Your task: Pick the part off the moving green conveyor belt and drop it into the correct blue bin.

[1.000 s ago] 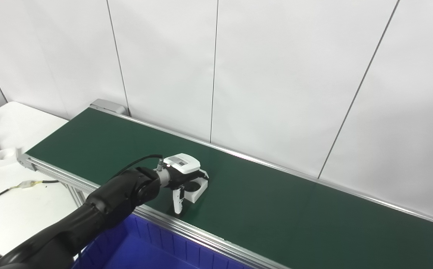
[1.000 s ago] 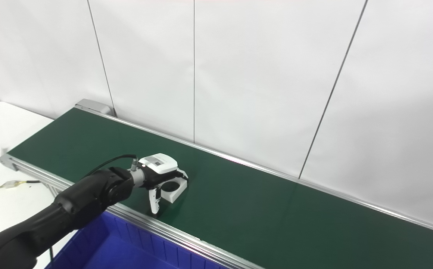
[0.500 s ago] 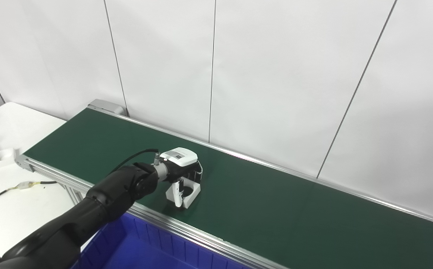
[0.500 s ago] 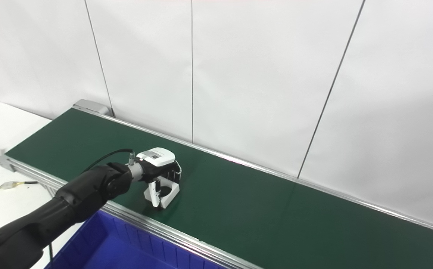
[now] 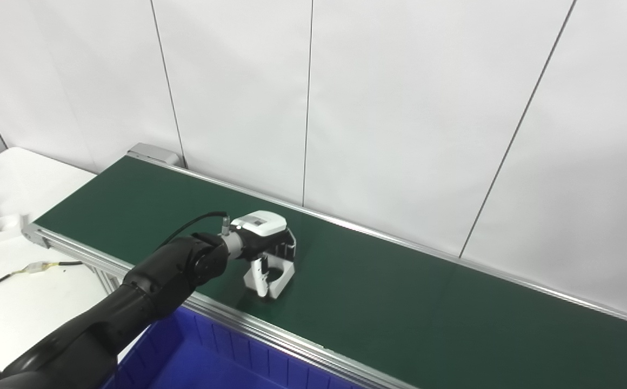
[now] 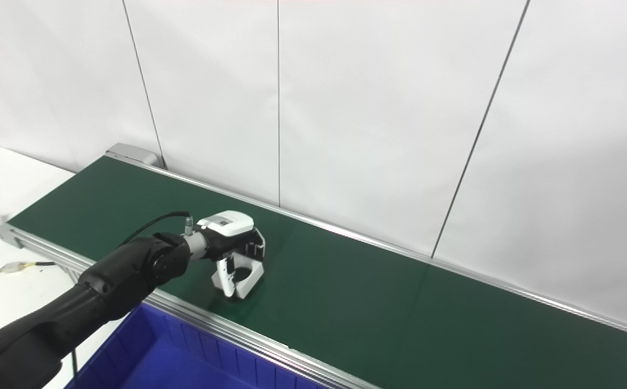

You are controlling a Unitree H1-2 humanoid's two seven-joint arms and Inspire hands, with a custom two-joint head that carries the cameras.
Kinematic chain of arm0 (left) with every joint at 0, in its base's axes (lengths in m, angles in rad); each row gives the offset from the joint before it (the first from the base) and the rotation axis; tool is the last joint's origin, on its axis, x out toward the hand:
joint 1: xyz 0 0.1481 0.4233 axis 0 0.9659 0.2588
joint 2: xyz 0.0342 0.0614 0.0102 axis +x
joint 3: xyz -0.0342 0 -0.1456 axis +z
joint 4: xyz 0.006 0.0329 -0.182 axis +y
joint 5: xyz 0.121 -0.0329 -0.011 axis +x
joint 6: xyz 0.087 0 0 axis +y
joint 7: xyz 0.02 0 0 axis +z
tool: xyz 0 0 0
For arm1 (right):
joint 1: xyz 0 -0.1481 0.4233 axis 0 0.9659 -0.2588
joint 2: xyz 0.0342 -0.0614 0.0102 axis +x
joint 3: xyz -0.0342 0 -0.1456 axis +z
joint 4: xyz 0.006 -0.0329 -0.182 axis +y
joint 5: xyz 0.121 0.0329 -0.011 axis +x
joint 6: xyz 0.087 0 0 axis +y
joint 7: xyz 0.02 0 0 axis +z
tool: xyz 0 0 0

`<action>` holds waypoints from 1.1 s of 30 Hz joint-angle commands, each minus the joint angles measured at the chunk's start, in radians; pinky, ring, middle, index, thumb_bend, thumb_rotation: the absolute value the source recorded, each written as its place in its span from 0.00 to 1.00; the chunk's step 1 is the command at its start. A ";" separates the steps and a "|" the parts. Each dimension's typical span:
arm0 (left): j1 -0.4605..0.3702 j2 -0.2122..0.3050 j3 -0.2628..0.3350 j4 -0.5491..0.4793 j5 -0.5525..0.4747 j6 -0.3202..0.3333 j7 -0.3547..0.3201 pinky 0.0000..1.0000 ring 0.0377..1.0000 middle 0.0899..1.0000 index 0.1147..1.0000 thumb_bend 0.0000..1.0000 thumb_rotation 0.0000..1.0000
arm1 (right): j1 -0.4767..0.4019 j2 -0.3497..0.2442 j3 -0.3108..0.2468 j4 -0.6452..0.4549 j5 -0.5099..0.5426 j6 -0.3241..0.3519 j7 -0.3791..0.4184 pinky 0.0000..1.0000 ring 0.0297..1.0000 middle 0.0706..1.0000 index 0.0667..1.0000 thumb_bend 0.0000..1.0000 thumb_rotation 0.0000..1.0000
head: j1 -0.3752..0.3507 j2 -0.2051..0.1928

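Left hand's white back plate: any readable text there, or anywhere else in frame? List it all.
Grey label on the white back of the left hand: printed marks are there, too small and blurred to read.
White part under the hand: no marking visible.
Green conveyor belt, blue bin, wall panels: no text visible.
Nothing legible in either eye view.

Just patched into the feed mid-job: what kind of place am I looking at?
Most likely a factory-style sorting cell or test lab: a long green conveyor belt with aluminium rails, a blue bin below its near edge, plain white wall panels, and the left hand over a white part.
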 commanded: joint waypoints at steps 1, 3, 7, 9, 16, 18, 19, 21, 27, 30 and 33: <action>-0.018 0.032 0.021 -0.066 -0.016 -0.007 0.000 0.55 0.43 0.44 0.45 0.50 0.00 | -0.004 0.005 0.000 -0.029 -0.001 -0.057 -0.007 0.64 0.74 0.80 0.88 0.54 0.64 | 0.000 0.001; -0.009 0.036 0.024 -0.100 -0.013 -0.008 -0.002 0.52 0.42 0.44 0.45 0.50 0.00 | -0.005 0.005 -0.001 -0.026 -0.001 -0.057 -0.005 0.64 0.74 0.80 0.88 0.54 0.64 | -0.010 0.004; 0.013 0.039 0.040 -0.191 -0.020 0.008 -0.016 0.51 0.41 0.44 0.45 0.50 0.00 | -0.010 0.002 0.004 -0.023 -0.002 -0.057 -0.012 0.63 0.74 0.80 0.88 0.53 0.63 | -0.014 0.004; 0.025 0.042 0.050 -0.242 -0.020 0.023 -0.032 0.52 0.41 0.44 0.46 0.50 0.00 | -0.011 0.003 0.005 -0.021 -0.001 -0.057 -0.013 0.63 0.73 0.80 0.88 0.52 0.61 | -0.018 0.005; 0.059 0.040 0.115 -0.386 -0.081 0.046 -0.084 0.42 0.40 0.45 0.45 0.50 0.00 | -0.013 0.001 0.009 -0.019 -0.001 -0.057 -0.015 0.64 0.74 0.80 0.87 0.52 0.60 | -0.026 0.005; 0.068 0.038 0.137 -0.419 -0.113 0.049 -0.096 0.41 0.40 0.46 0.45 0.50 0.00 | -0.012 0.001 0.009 -0.020 -0.002 -0.057 -0.015 0.64 0.74 0.80 0.87 0.52 0.60 | -0.035 0.008; 0.073 0.036 0.148 -0.438 -0.127 0.051 -0.100 0.40 0.39 0.46 0.45 0.50 0.00 | -0.012 0.002 0.009 -0.020 -0.002 -0.057 -0.015 0.64 0.74 0.80 0.87 0.52 0.59 | -0.035 0.008; 0.085 0.031 0.173 -0.472 -0.157 0.049 -0.101 0.38 0.40 0.47 0.46 0.48 0.00 | -0.011 0.003 0.009 -0.021 -0.006 -0.057 -0.017 0.64 0.74 0.79 0.87 0.53 0.60 | -0.042 0.011; 0.128 0.025 0.227 -0.580 -0.256 0.051 -0.123 0.40 0.42 0.44 0.45 0.48 0.00 | -0.007 0.005 0.007 -0.025 -0.001 -0.057 -0.016 0.62 0.73 0.79 0.87 0.54 0.60 | -0.064 0.020; 0.149 0.025 0.240 -0.637 -0.283 0.064 -0.137 0.41 0.42 0.44 0.45 0.48 0.00 | -0.006 0.002 0.006 -0.027 0.004 -0.057 -0.014 0.62 0.73 0.79 0.87 0.53 0.58 | -0.078 0.028; 0.163 0.025 0.247 -0.681 -0.299 0.064 -0.144 0.41 0.43 0.45 0.44 0.48 0.00 | -0.006 -0.002 0.005 -0.029 0.012 -0.057 -0.011 0.62 0.73 0.78 0.87 0.54 0.57 | -0.090 0.034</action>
